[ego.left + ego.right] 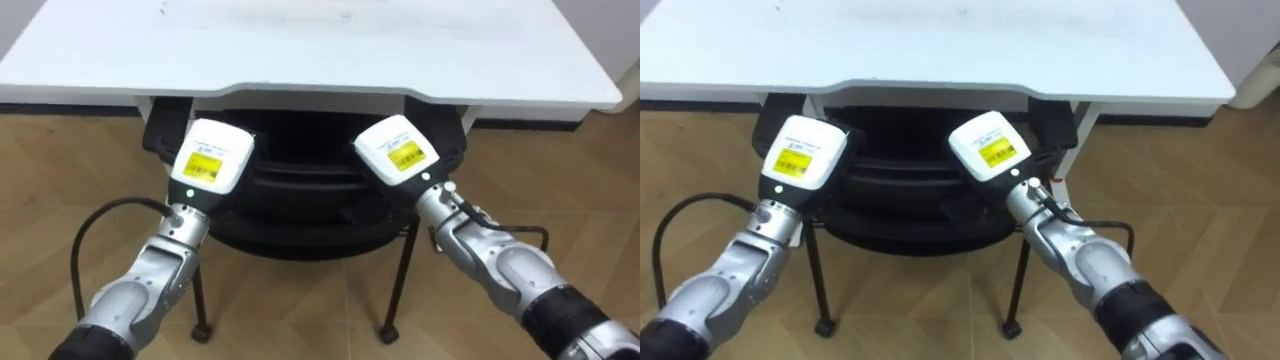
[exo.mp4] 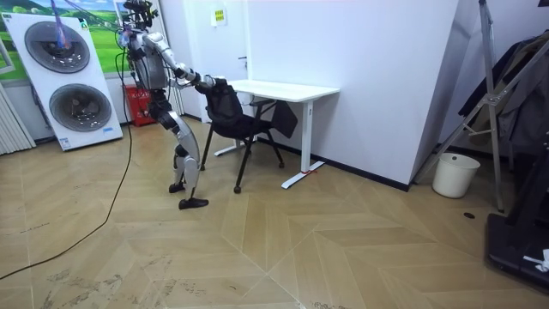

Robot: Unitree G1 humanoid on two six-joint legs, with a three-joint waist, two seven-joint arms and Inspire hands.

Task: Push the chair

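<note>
A black chair (image 1: 300, 205) on thin black legs stands partly under the front edge of a white desk (image 1: 300, 50). My left hand (image 1: 210, 158) and right hand (image 1: 397, 150) rest against the top of the chair's backrest, one at each side, with their white backs towards me. In the room view I stand upright behind the chair (image 2: 230, 116) with both arms stretched forward, facing the desk (image 2: 283, 88), which stands against the white wall.
Two stacked washing machines (image 2: 73, 81) stand behind me at the room view's left. A white bin (image 2: 452, 174) and a metal rack (image 2: 493, 103) are by the wall at the room view's right. Wooden floor lies open around the chair.
</note>
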